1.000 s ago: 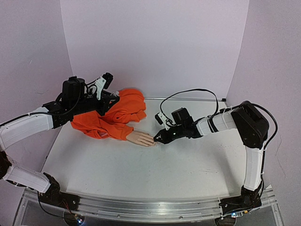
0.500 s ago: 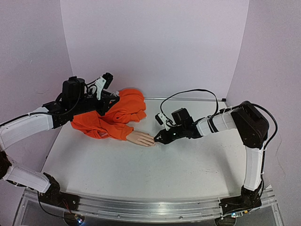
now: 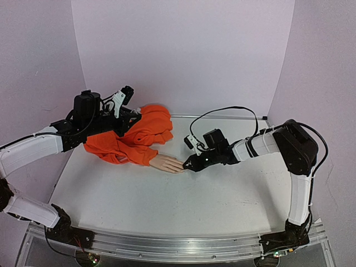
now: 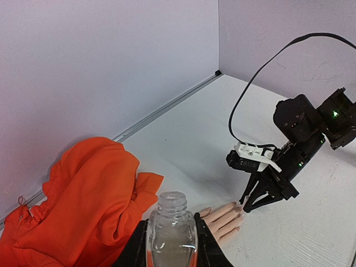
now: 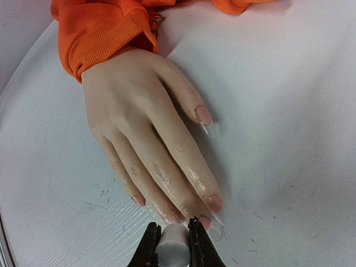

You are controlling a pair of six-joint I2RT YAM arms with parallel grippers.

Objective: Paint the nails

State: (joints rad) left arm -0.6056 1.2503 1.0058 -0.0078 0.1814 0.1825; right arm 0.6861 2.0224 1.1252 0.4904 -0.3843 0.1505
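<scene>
Neither arm shows a visible shift against 1 second ago. The right tool [image 3: 188, 164] is clamped on a white cylindrical piece [image 5: 173, 247] at the fingertips of the mannequin hand [image 5: 133, 100], which lies flat on the counter [image 3: 167, 206], emerging from an orange sleeve [image 3: 139, 139]. Only the right wrist view resolves the nails [image 5: 204, 115]. Only the left wrist view shows the left tool [image 4: 171, 247] pinching a clear bottle [image 4: 171, 222], neck uncapped.

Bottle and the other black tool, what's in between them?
The mannequin hand lies between the bottle and the right tool, as the left wrist view shows.
</scene>
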